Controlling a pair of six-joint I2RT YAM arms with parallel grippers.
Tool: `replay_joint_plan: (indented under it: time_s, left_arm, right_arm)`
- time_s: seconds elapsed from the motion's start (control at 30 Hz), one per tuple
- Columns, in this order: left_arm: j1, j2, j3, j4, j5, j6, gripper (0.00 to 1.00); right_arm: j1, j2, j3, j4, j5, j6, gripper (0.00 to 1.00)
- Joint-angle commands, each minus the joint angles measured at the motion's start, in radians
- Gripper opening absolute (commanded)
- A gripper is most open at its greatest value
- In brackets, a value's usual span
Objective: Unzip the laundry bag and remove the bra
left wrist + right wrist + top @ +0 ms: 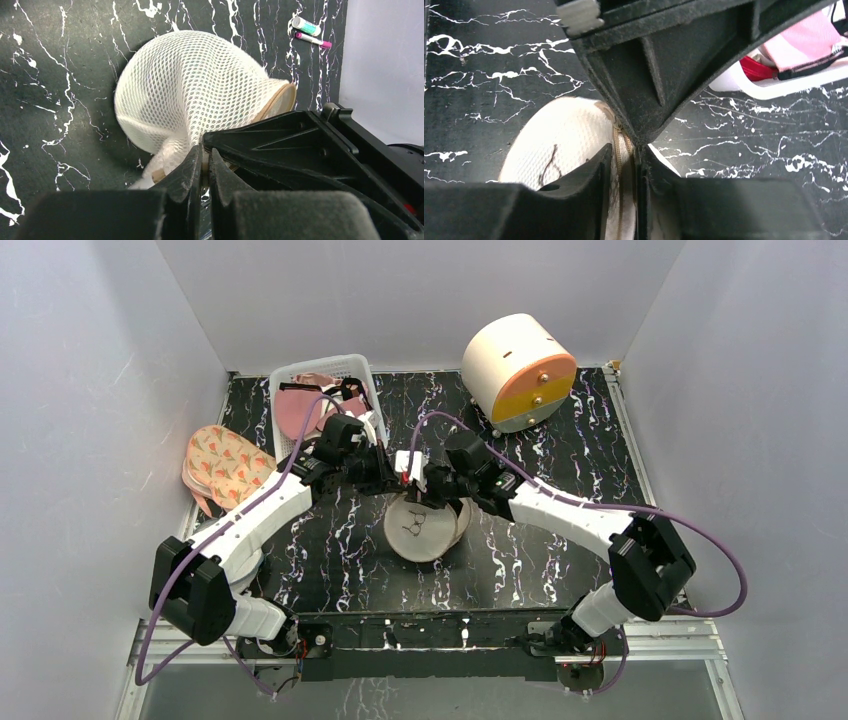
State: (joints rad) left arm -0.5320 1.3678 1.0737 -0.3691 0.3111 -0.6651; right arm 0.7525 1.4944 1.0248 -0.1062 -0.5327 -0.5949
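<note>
The white mesh laundry bag [425, 528] is held up over the black marbled table, with a dark scribble on its side. Both grippers meet over its top edge. My left gripper [400, 480] is shut on a small tan piece at the bag's zipper edge; in the left wrist view [205, 151] the jaws stand almost together, with the mesh bag [190, 85] bulging just beyond. My right gripper [428, 486] is shut on the bag's tan zipper tape [621, 142], as the right wrist view [624, 152] shows, next to the bag [559, 142]. The bra is hidden.
A white basket [318, 370] with pink garments stands at the back left, also in the right wrist view [774, 87]. A floral padded item [225, 465] lies at the left edge. A cream and orange drum [518, 370] stands at the back right. Two markers [311, 32] lie near the wall.
</note>
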Motion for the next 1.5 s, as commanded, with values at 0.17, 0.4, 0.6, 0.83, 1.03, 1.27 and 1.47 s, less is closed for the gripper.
replay_joint_plan:
  time_s: [0.17,0.4,0.6,0.83,1.03,1.27,1.47]
  left_arm:
    - [0.002,-0.047,0.009,-0.042,-0.088,-0.026,0.00]
    - [0.003,-0.072,-0.044,-0.023,-0.100,-0.051,0.00]
    - [0.003,-0.054,-0.019,-0.016,-0.073,-0.042,0.00]
    - [0.004,-0.040,-0.001,-0.029,-0.054,-0.020,0.00]
    - [0.004,-0.038,0.000,-0.020,-0.041,-0.014,0.00]
    - [0.004,-0.050,-0.020,0.010,0.000,-0.001,0.00]
    - [0.004,-0.033,-0.029,0.013,0.040,0.038,0.00]
  right_arm:
    - [-0.115,-0.092,-0.085,0.232,0.039,0.158,0.04]
    - [-0.230,-0.106,-0.134,0.237,-0.172,0.203,0.00]
    - [-0.230,-0.090,-0.110,0.158,-0.218,0.241,0.35]
    - [-0.231,-0.251,-0.130,0.100,-0.068,0.546,0.98]
    - [-0.268,-0.348,-0.118,-0.252,0.445,1.018,0.98]
    - [-0.270,-0.423,-0.238,-0.264,0.389,1.113,0.98]
    - [-0.224,-0.439,-0.385,-0.101,0.433,1.322,0.81]
